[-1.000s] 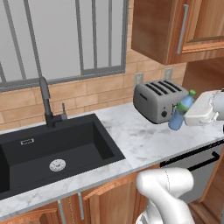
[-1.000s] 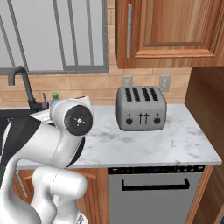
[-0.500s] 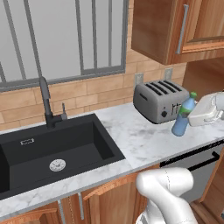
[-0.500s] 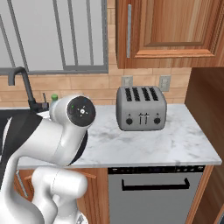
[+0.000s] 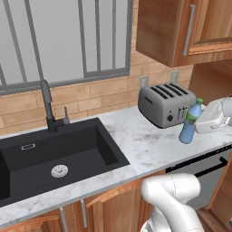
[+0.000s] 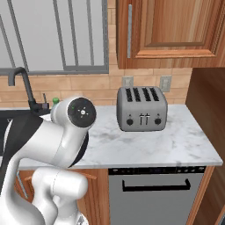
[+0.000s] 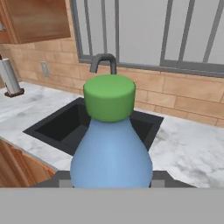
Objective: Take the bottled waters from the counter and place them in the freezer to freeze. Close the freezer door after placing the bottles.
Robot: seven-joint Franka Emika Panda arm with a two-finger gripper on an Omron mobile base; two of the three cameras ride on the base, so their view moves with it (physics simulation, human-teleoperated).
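Marble worktop [image 5: 149, 145] runs past a black sink [image 5: 54, 156] to a grey toaster [image 5: 165, 105]. Just right of the toaster, the claw [image 5: 199, 122] is clamped on the green-capped bottle [image 5: 189, 121], holding it upright just above the worktop's right end.

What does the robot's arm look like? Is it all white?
Mostly. The glossy white, rounded arm is built of fat tube-like segments with dark bands at the joints. One joint ends in a round dark cap with a small green dot. The blocky white gripper sits at the arm's end. No cables show.
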